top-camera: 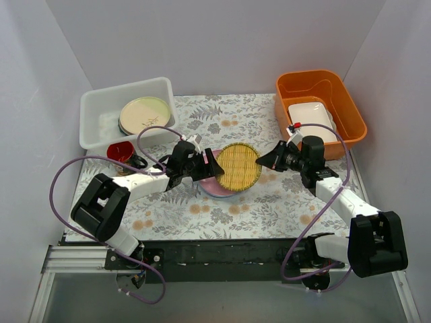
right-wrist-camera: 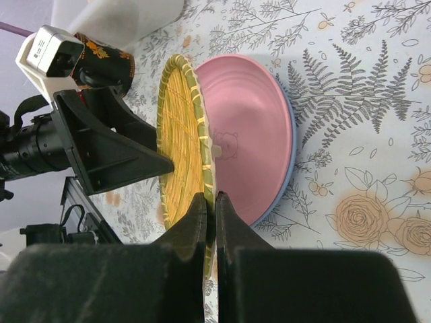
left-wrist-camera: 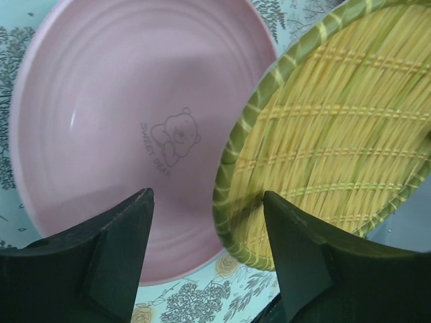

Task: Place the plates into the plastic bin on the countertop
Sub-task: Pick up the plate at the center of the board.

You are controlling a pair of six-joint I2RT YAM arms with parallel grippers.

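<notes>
Right wrist shows right gripper [right-wrist-camera: 210, 199] pinching tilted woven-bamboo plate [right-wrist-camera: 180, 134] by its rim; left gripper [left-wrist-camera: 207, 195] spread.

I see my left gripper [left-wrist-camera: 207, 195] with fingers spread wide. Just ahead, a pink plate [left-wrist-camera: 121, 101] with a bear print lies on the fern-print surface [left-wrist-camera: 202, 303]. A woven-bamboo plate [left-wrist-camera: 337, 134] at right is tilted, overlapping the pink plate's right edge.

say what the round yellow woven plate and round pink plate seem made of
Round yellow woven plate: likely bamboo strips, matte; interlaced weave, bound greenish rim. Round pink plate: glossy, glazed ceramic or melamine, cannot tell which; soft highlights, printed bear.
</notes>
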